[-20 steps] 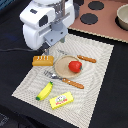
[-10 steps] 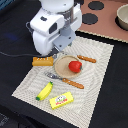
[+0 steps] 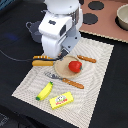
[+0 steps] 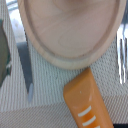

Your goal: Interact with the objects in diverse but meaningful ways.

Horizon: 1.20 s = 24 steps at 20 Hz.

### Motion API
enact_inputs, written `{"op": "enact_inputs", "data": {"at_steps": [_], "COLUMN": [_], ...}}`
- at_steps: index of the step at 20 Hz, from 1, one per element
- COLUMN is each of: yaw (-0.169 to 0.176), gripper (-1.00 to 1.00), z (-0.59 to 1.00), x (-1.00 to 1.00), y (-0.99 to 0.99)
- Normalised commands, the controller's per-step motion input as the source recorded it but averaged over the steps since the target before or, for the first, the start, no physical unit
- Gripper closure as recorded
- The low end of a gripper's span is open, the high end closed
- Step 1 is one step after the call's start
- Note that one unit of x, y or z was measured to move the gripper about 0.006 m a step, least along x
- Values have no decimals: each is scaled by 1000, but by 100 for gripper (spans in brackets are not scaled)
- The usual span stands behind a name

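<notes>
A red tomato [image 3: 75, 66] sits on a round wooden plate [image 3: 63, 70] on the striped placemat [image 3: 95, 85]. The orange-yellow bread loaf [image 3: 42, 63] lies just off the plate toward the exterior view's left. Nearer the front lie a banana [image 3: 45, 90] and a yellow red-labelled box [image 3: 61, 100]. My gripper [image 3: 62, 53] hangs low over the plate's far-left rim, its fingers hidden by the white hand. The wrist view shows the plate's rim [image 4: 75, 59] and the bread loaf's end [image 4: 89, 102] close below, with no fingertips clearly in sight.
An orange-handled fork [image 3: 66, 80] and another orange-handled utensil [image 3: 86, 59] flank the plate. A toy stove [image 3: 102, 22] with black burners carries a pot [image 3: 122, 17] at the back right. A second grey pot [image 3: 33, 29] stands behind the arm. A cable [image 3: 15, 56] crosses the dark table.
The arm has shifted toward the exterior view's right, from above the bread loaf to over the plate's edge. The objects have stayed where they were.
</notes>
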Motion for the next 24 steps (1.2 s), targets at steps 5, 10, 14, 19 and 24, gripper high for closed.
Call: {"op": "enact_inputs", "data": {"at_steps": [5,10,14,19,24], "yaw": [-28,-3,0,0,-24], "gripper": [-100,-100,-100,-100,-100], "z": [57,-31,-123,-49,62], "x": [762,530,339,453,652], "y": [0,0,-3,0,0]}}
